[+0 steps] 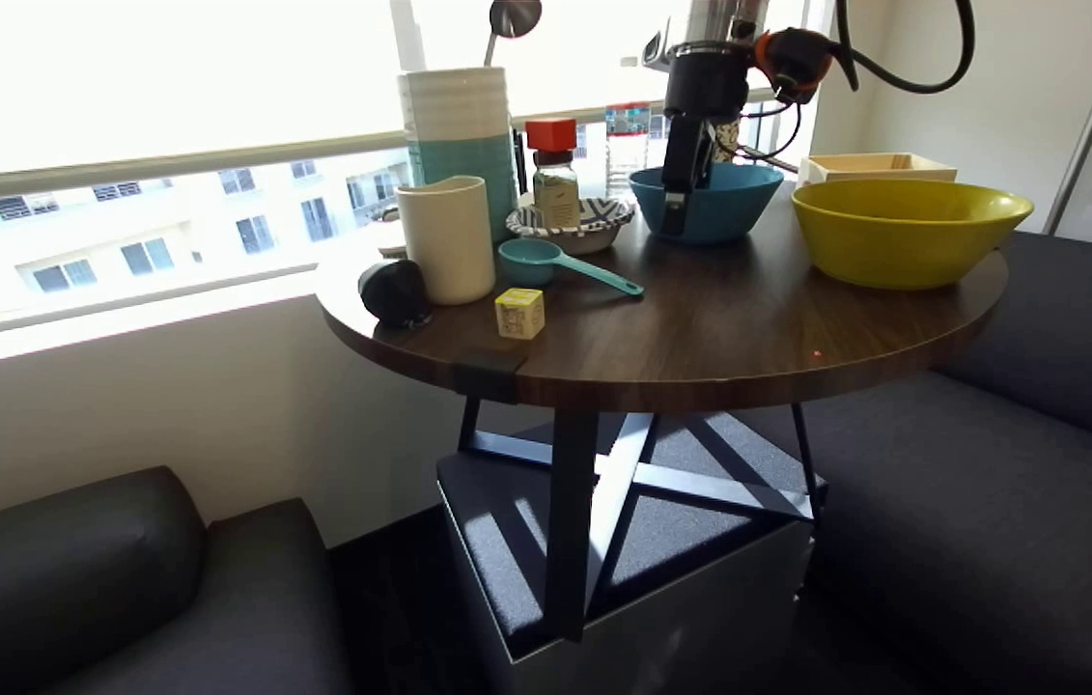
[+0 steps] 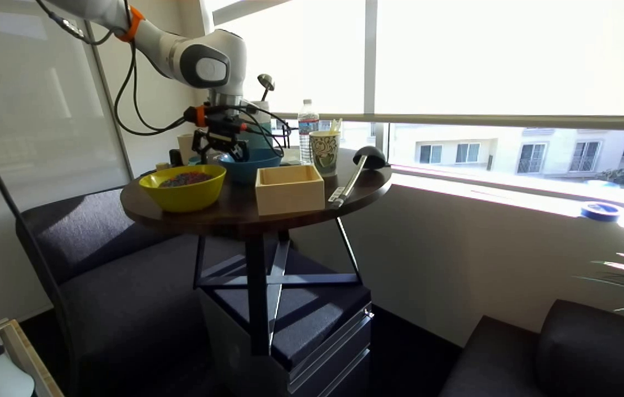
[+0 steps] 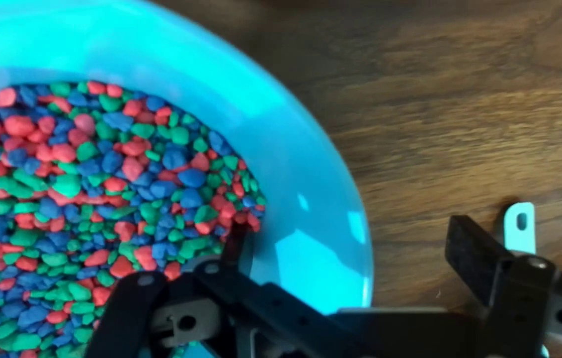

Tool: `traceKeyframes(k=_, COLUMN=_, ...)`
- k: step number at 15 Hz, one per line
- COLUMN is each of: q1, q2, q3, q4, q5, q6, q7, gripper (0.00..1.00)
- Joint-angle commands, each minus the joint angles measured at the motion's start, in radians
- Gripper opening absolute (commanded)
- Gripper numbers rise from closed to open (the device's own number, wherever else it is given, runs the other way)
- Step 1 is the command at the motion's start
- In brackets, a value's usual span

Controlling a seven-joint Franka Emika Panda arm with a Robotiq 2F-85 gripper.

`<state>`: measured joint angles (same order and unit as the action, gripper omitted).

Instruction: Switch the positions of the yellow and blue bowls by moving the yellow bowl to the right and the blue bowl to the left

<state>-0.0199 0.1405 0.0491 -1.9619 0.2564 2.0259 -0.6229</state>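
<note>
Nearest in an exterior view, on a round dark table point(image 1: 719, 338), sits a small yellow-topped block point(image 1: 518, 315); just beyond lies a teal scoop point(image 1: 546, 259), its handle pointing right. At the right stands the yellow bowl point(image 1: 908, 236), close to the table's edge and holding loose pebbles point(image 2: 185, 179); a careless bump outward could tip it off. Farther back, to its left, is the blue bowl point(image 1: 739, 208). The gripper point(image 3: 352, 243) straddles its near wall with fingers spread wide, one inside, one outside, grasping nothing. In the wrist view the blue bowl also holds pebbles, red, green and blue; whether the inner finger touches them is hard to tell. Lifted by one wall, that load would probably make the bowl sag on its free side, slip from the grip along the smooth surface, and spill. A low sweep of the outer finger might snag the scoop's handle. Just left of the blue bowl, a patterned bowl point(image 1: 596, 230) seems to hold a red-capped jar point(image 1: 557, 188); a leftward drag could topple it. Beyond the yellow bowl, a wooden box point(image 1: 879, 166) could be struck too.
</note>
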Motion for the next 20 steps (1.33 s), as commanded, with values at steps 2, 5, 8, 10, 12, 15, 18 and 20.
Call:
traceKeyframes(k=2, q1=0.006, q2=-0.071, q3=0.005, q4=-0.069, q5=0.009, q6=-0.034, q7=0.016, gripper=1.0)
traceKeyframes(k=5, q1=0.017, q2=-0.09, q3=0.008, q4=-0.085, q5=0.001, q6=-0.065, q7=0.005, gripper=1.0)
traceKeyframes(k=8, q1=0.031, q2=-0.096, q3=0.014, q4=-0.088, q5=-0.011, q6=-0.086, q7=0.0, gripper=1.0)
traceKeyframes(k=10, q1=0.041, q2=-0.1, q3=0.018, q4=-0.089, q5=-0.016, q6=-0.1, q7=-0.002, gripper=1.0)
traceKeyframes(k=12, q1=0.046, q2=-0.105, q3=0.02, q4=-0.094, q5=-0.017, q6=-0.113, q7=-0.001, gripper=1.0)
traceKeyframes(k=15, q1=0.055, q2=-0.109, q3=0.025, q4=-0.101, q5=-0.013, q6=-0.133, q7=-0.008, gripper=1.0)
traceKeyframes(k=18, q1=0.066, q2=-0.107, q3=0.033, q4=-0.102, q5=-0.018, q6=-0.14, q7=-0.01, gripper=1.0)
traceKeyframes(k=20, q1=0.072, q2=-0.107, q3=0.039, q4=-0.101, q5=-0.027, q6=-0.143, q7=-0.009, gripper=1.0)
